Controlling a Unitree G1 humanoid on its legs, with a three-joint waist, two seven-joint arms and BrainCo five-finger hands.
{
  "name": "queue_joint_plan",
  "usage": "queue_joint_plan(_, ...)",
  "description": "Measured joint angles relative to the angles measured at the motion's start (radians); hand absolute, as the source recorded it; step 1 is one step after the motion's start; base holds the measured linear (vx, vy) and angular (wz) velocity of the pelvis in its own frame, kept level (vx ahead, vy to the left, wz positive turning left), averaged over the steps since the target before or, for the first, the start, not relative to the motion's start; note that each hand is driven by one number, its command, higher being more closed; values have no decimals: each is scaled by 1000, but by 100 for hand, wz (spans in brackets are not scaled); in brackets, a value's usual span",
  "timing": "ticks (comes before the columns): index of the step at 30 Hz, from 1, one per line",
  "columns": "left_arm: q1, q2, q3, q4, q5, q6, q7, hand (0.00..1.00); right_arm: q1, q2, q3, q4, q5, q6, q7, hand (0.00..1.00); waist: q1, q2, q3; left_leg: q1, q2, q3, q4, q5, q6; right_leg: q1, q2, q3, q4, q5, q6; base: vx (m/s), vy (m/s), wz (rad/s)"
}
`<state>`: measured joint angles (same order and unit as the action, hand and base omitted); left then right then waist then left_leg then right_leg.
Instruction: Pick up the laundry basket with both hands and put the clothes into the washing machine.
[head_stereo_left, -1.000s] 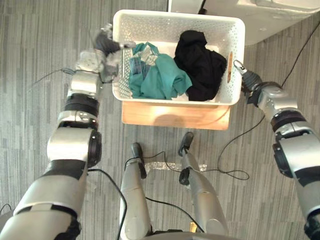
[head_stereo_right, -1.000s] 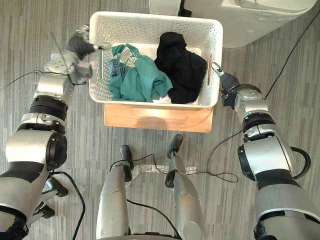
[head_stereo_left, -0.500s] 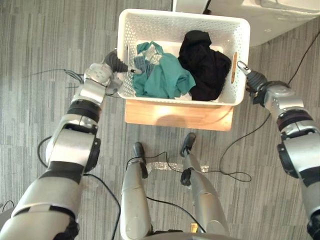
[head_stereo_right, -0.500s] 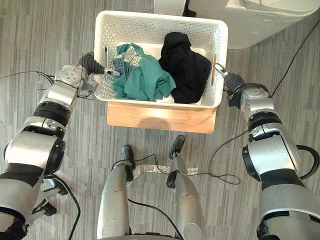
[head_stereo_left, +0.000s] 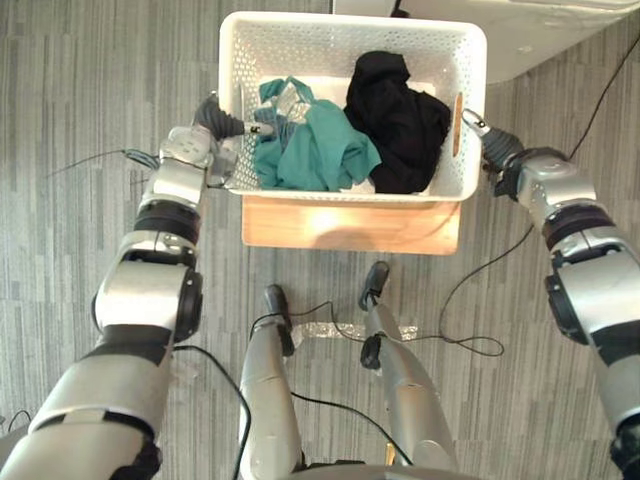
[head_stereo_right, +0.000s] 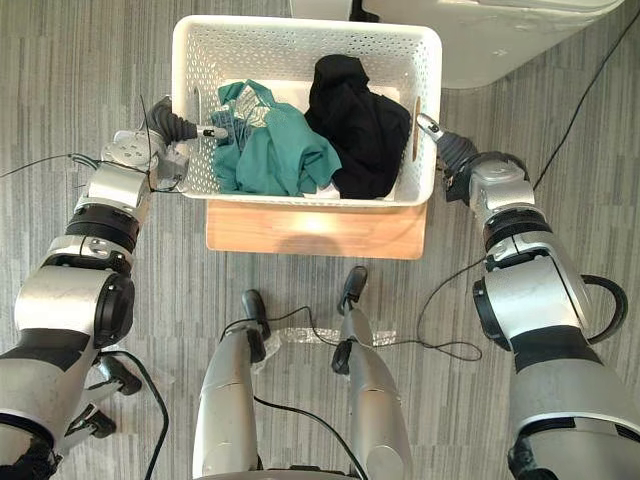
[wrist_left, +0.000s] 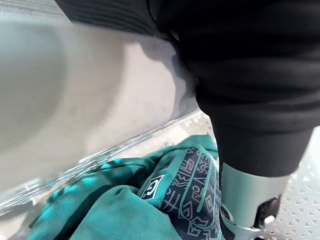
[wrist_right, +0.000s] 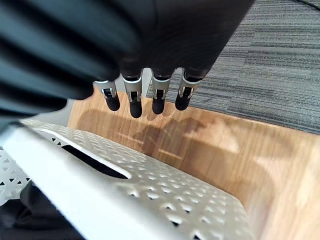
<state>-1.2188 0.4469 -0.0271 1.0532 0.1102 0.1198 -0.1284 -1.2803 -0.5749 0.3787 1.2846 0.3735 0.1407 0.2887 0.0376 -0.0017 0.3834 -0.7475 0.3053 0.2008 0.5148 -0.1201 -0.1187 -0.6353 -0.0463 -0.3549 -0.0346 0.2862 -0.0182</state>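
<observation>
- Left hand (head_stereo_left: 214, 119) has come in from off the basket's (head_stereo_left: 350, 22) far-left corner and now lies against the left wall. Part of it reaches over the rim above the teal garment (head_stereo_left: 320, 152).
- Right hand (head_stereo_left: 488, 143) has edged nearer the right wall. The whole view has also shifted, so some of the apparent change is camera movement.
- Left hand's grip: cannot tell. The wall hides whatever is on the outside, so there is no saying whether it is clamped or just resting.
- Right hand: fingers (wrist_right: 131, 102) straight and side by side, pointing down alongside the right wall by the slot (head_stereo_left: 458, 125). It holds nothing.
- Basket sits on the wooden stand (head_stereo_left: 350, 226), not yet lifted. Teal garment is on the left inside it, black garment (head_stereo_left: 400, 110) on the right, both loosely heaped.
- Hands flank opposite short walls, probably to balance the load for a two-handed lift.
- Judgement: this is the grasp-setting stage. The right hand looks lined up to hook the slot.
- Washer (head_stereo_left: 540, 35) stands just beyond the basket's far-right corner, so the carry should be short.
- Risk: if one side grips before the other, the basket could tip or slide off the stand.
</observation>
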Motion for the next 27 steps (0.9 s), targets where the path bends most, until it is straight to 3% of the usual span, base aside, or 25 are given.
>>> queue_joint_plan(8, -11, -20, 39, -1, 19, 17, 4, 0, -18, 0, -22, 13, -101, 1, 0, 0, 0, 0, 0, -7, 0, -7, 5, 0, 0, -1, 0, -4, 0, 0, 0, -3, 3, 0)
queue_joint_plan(21, -17, -35, 62, -1, 19, 25, 22, 0, -16, 0, -60, 15, -108, 6, 2, 0, 1, 0, 0, -8, -1, -8, 4, 0, 0, -1, 0, -5, 0, 0, 0, 0, 0, 0)
queue_joint_plan(22, -18, -35, 63, -1, 19, 25, 23, 100, -16, 0, -61, 15, -108, 6, 2, 100, 2, 0, 0, -8, -1, -8, 4, 0, 0, -1, 0, -5, 0, 0, 0, 0, 0, 0)
queue_joint_plan(27, -19, -37, 63, -1, 19, 25, 30, 100, -17, 1, -65, 4, -108, 6, 15, 100, 1, 0, 0, -8, -2, -8, 4, 0, 0, -1, -1, -4, 0, 0, 0, 0, 0, 0)
